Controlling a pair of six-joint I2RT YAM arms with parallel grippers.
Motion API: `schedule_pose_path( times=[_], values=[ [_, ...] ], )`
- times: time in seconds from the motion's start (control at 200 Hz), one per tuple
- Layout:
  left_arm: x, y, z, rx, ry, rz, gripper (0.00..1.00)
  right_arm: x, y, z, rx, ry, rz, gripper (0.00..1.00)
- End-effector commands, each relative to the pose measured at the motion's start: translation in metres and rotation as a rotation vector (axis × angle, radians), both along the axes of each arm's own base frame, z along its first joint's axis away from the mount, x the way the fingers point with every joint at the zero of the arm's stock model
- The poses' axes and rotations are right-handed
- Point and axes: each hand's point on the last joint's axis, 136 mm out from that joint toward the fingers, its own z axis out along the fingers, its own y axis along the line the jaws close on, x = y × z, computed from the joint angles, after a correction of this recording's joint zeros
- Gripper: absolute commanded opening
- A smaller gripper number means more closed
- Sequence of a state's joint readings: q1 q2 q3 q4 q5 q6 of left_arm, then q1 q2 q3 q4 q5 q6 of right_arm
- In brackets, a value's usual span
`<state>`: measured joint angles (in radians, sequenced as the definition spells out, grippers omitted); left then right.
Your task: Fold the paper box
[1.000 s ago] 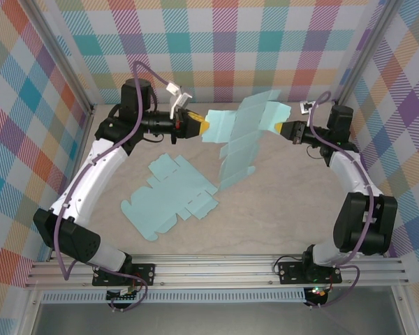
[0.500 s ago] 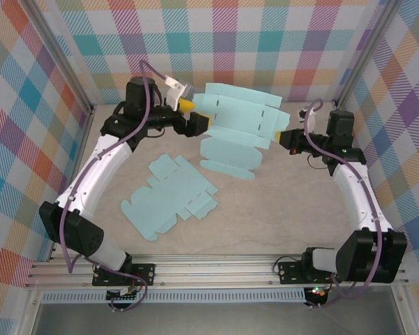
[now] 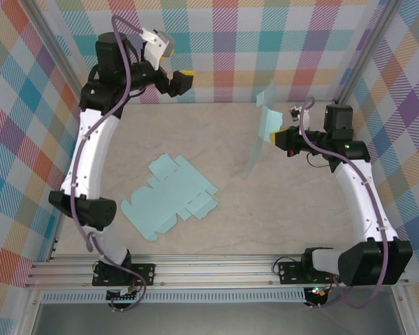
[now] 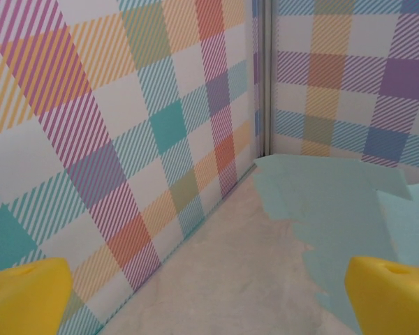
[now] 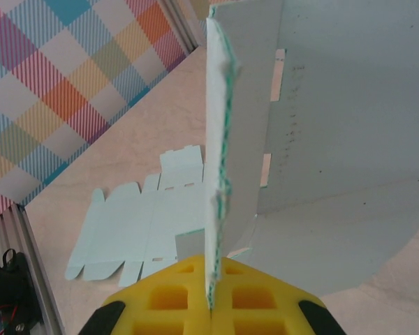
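Observation:
The paper box is a light-blue die-cut sheet [image 3: 264, 120] hanging upright above the table, seen almost edge-on from above. My right gripper [image 3: 279, 137] is shut on its right edge. In the right wrist view the yellow fingers [image 5: 160, 300] pinch the sheet's thin edge, and its panels [image 5: 342, 105] spread away to the right. My left gripper [image 3: 180, 80] is raised near the back wall, open, apart from the sheet. Its yellow fingertips [image 4: 21, 293] stand wide with nothing between them, and the sheet [image 4: 328, 202] lies ahead to the right.
A second light-blue flat blank [image 3: 169, 197] lies on the beige table at left of centre, also seen as the blank [image 5: 133, 216] in the right wrist view. Checkered walls [image 3: 265, 42] enclose the back and sides. A metal rail [image 3: 209, 269] runs along the near edge.
My left gripper opened, let go of the sheet and pulled up and back to the left. The sheet swung from spread flat to hanging edge-on from my right gripper.

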<state>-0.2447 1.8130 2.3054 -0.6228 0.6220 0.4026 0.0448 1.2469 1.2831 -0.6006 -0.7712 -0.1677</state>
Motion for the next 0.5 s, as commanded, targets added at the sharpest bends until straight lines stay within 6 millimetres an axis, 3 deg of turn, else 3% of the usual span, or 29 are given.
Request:
schedule_pose_path(
  times=[0.0,0.155,0.33,0.495],
  values=[
    [0.006,-0.011,-0.015,0.016,0.010,-0.127,1.00,-0.025,0.012,0.032,-0.003,-0.094,0.102,0.00],
    [0.013,-0.022,-0.018,0.037,-0.059,-0.223,1.00,-0.044,0.022,0.046,0.007,-0.097,0.166,0.00],
    [-0.001,-0.035,-0.012,0.050,-0.188,-0.375,1.00,-0.058,0.030,0.058,0.028,-0.084,0.221,0.00],
    [-0.005,-0.038,-0.021,0.105,-0.280,-0.449,1.00,-0.065,0.035,0.066,0.041,-0.089,0.249,0.00]
  ],
)
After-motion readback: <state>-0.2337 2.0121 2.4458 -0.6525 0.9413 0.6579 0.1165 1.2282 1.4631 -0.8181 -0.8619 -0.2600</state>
